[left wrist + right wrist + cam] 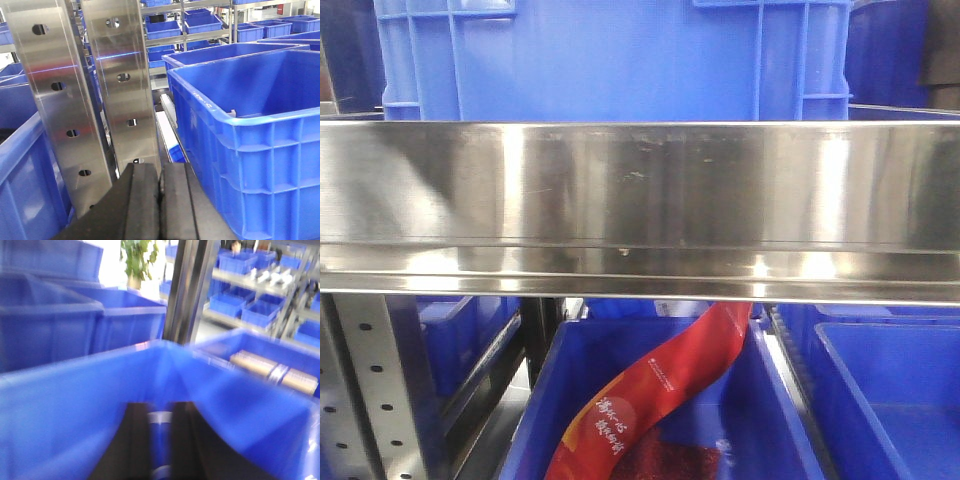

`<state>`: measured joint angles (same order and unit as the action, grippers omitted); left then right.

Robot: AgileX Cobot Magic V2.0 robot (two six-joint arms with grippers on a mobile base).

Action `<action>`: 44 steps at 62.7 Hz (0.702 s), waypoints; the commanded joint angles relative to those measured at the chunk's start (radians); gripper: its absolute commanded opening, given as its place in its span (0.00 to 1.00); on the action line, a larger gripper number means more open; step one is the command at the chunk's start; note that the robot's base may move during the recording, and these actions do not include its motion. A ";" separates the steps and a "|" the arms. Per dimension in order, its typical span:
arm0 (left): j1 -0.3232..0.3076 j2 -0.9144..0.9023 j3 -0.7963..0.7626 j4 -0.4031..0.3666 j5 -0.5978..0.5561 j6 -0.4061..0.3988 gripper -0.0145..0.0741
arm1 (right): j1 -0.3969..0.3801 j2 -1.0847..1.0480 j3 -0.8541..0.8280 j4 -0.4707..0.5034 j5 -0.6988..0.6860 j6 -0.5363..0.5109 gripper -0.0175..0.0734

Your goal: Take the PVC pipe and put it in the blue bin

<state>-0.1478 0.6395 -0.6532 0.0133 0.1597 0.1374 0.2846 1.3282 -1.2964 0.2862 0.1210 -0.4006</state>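
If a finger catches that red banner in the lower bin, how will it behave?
The red banner curves down into the lower blue bin, so it is probably floppy and light. It would likely fold or drag along, not resist.

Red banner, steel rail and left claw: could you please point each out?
Red banner (660,385): front view, its middle stretch.
Steel rail (640,200): front view, centre of its face.
Left claw (160,172): left wrist view, between its shut fingertips.

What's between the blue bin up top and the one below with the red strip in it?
A shiny steel shelf beam runs across between the upper bin and the lower bin holding the red strip, in the front-facing view.
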 commanded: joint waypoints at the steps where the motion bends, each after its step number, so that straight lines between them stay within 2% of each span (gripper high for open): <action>1: 0.003 -0.006 0.003 -0.006 -0.018 -0.003 0.04 | 0.003 -0.042 -0.009 -0.021 -0.005 -0.009 0.02; 8: 0.003 -0.006 0.003 -0.013 -0.020 -0.003 0.04 | 0.002 -0.081 -0.009 -0.031 0.025 -0.009 0.02; 17: 0.003 -0.006 0.003 -0.013 -0.020 -0.003 0.04 | -0.001 -0.156 0.017 -0.111 0.058 -0.009 0.02; 44: 0.003 -0.006 0.003 -0.013 -0.084 -0.003 0.04 | -0.153 -0.479 0.214 -0.109 0.077 0.017 0.02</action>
<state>-0.1478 0.6395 -0.6532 0.0000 0.1148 0.1374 0.1587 0.9131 -1.1200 0.1861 0.2013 -0.3900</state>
